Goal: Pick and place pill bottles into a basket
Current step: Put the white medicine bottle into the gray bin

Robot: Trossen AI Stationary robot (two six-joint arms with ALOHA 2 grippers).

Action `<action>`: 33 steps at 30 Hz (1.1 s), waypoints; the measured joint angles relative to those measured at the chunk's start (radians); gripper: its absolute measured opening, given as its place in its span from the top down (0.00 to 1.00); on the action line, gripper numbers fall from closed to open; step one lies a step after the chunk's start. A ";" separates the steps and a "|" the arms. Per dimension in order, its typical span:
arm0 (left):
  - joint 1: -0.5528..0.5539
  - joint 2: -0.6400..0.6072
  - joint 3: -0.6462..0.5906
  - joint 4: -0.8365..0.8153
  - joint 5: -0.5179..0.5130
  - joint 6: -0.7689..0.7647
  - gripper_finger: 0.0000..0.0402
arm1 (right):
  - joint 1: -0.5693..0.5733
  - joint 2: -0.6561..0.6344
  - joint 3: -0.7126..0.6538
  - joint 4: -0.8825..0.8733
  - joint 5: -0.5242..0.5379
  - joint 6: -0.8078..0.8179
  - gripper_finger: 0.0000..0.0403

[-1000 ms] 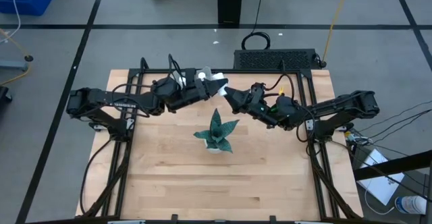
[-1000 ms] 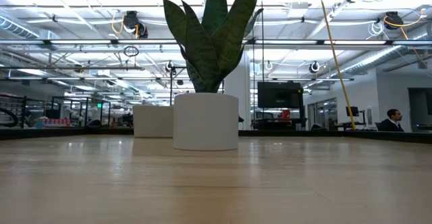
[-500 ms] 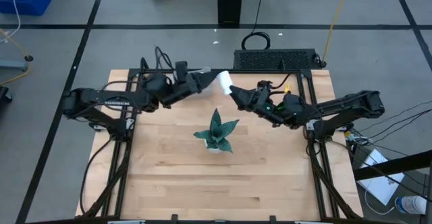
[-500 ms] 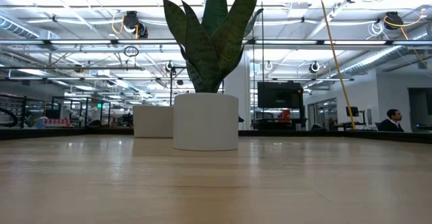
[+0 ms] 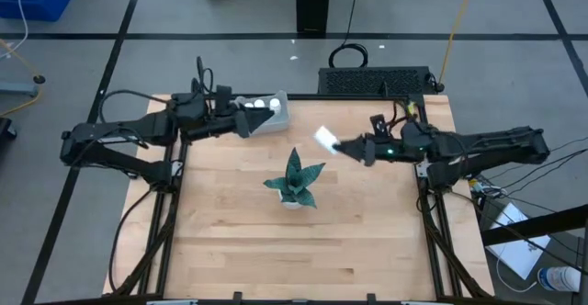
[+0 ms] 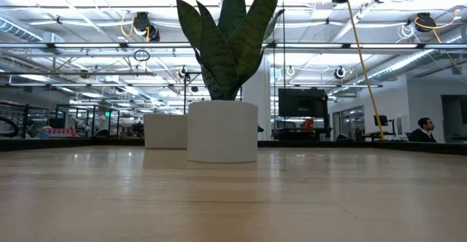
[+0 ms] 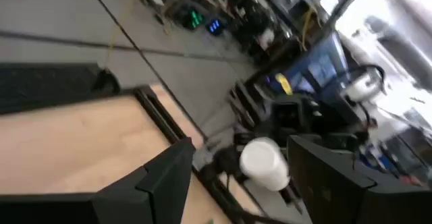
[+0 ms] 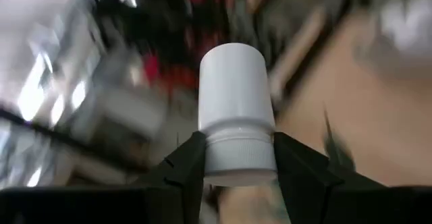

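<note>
The right tool (image 5: 338, 145) is gripping a pill bottle (image 5: 324, 138), its two dark fingers (image 8: 185, 166) clamping the white cylinder at the ridged cap, as the right wrist view is showing plainly; it is carrying the bottle in the air, above and to the right of the plant (image 5: 295, 181) and well apart from the basket (image 5: 265, 114). The left tool (image 5: 246, 121) is hovering at the basket's near-left edge, above and to the left of the plant, with its jaws standing apart and nothing between them; in the left wrist view its fingers (image 7: 162, 180) are framing only a distant bottle (image 7: 264, 162) held by the other arm. Inside the basket, white round caps (image 5: 260, 104) are showing, probably three of them, though the high view is too small for a sure count. So the task is looking largely done: most of the bottles are already lying in the basket at the far side of the worktop (image 5: 276, 241), and no loose bottles are showing around the plant. What is remaining, by my reading, is getting the held bottle across past the plant and into the basket, whether directly or through the waiting left tool.
</note>
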State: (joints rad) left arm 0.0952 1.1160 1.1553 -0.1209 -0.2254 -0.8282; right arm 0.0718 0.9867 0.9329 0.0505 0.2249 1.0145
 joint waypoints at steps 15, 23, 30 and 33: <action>-0.100 0.220 -0.001 0.178 0.501 -0.412 0.44 | 0.054 -0.051 0.000 -0.132 -0.724 0.140 0.65; -0.200 0.396 -0.002 0.498 0.543 -0.581 0.44 | 0.123 0.024 0.000 -0.061 -0.727 0.186 0.65; -0.250 0.471 -0.001 0.544 0.563 -0.649 0.44 | 0.181 0.118 0.000 0.092 -0.742 0.231 0.65; -0.267 0.476 -0.001 0.580 0.572 -0.662 0.44 | 0.185 0.149 0.000 0.120 -0.725 0.235 0.65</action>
State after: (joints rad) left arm -0.1719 1.5921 1.1542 0.4592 0.3470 -1.4902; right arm 0.2565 1.1358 0.9329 0.1704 -0.5003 1.2491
